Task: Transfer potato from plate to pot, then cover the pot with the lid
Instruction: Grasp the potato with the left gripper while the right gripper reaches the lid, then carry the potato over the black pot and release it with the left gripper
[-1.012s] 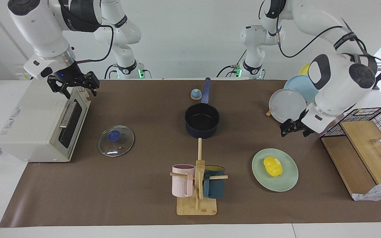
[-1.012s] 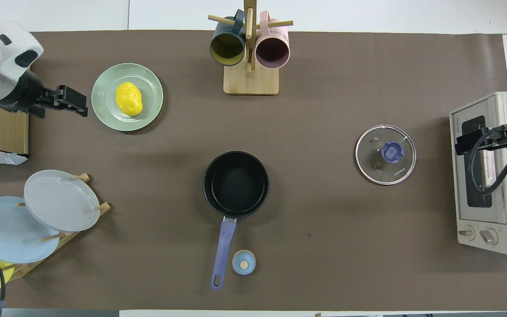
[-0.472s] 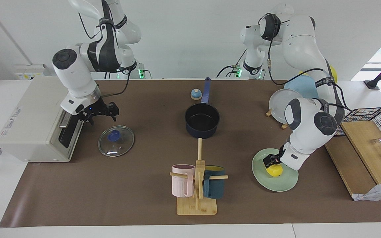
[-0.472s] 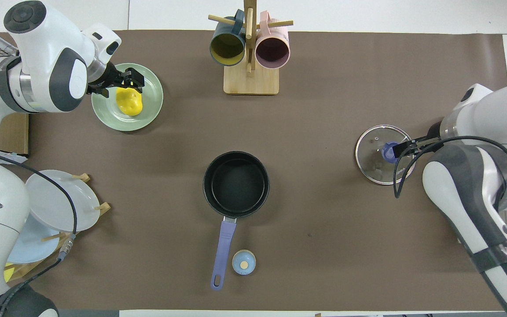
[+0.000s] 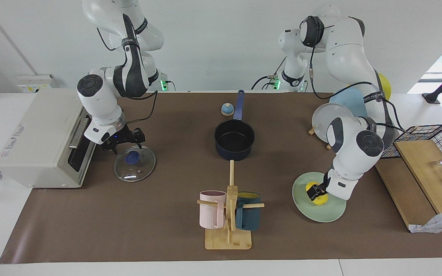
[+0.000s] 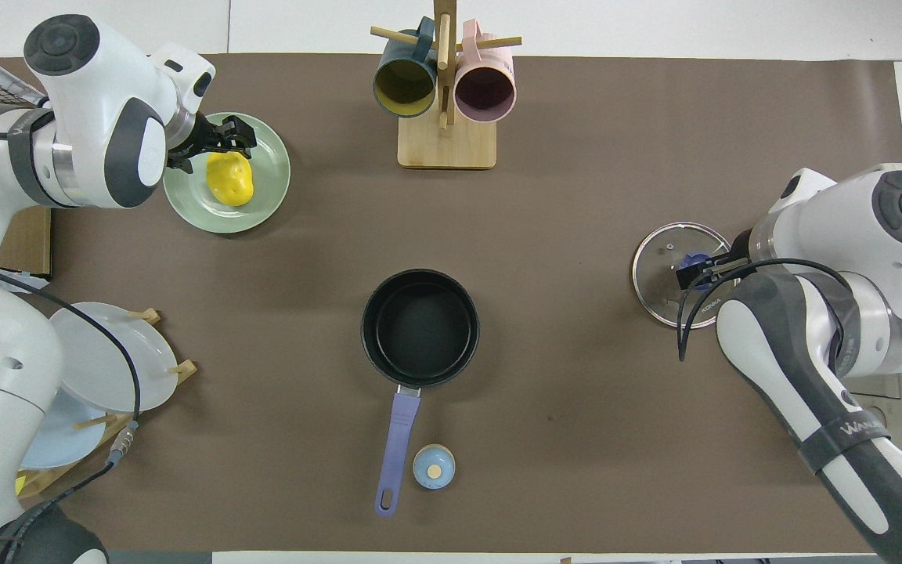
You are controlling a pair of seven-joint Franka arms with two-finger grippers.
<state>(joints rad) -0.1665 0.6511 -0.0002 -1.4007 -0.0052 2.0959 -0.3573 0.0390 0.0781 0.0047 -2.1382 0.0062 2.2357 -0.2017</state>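
The yellow potato point(image 5: 322, 198) point(image 6: 230, 180) lies on the mint-green plate point(image 5: 320, 214) point(image 6: 263, 204) toward the left arm's end of the table. My left gripper point(image 5: 315, 193) point(image 6: 225, 145) is open and low over the plate, at the potato's end, partly hiding it. The navy pot point(image 5: 233, 154) point(image 6: 369, 329) stands empty mid-table, its handle point(image 6: 398, 439) pointing toward the robots. The glass lid point(image 5: 138, 170) point(image 6: 658, 290) lies flat beside the oven. My right gripper point(image 5: 125, 142) point(image 6: 698, 272) hangs open just above its blue knob point(image 5: 131, 157).
A mug rack point(image 5: 228, 214) with a pink and a teal mug stands farther from the robots than the pot. A toaster oven point(image 5: 40, 142) sits at the right arm's end. A plate rack point(image 5: 334, 120), a wire basket point(image 5: 428, 134) and a small bell point(image 5: 226, 109) are also here.
Both arms came down. The left gripper moved from beside the wire basket onto the potato on the plate. The right gripper moved from over the oven to over the lid's knob.
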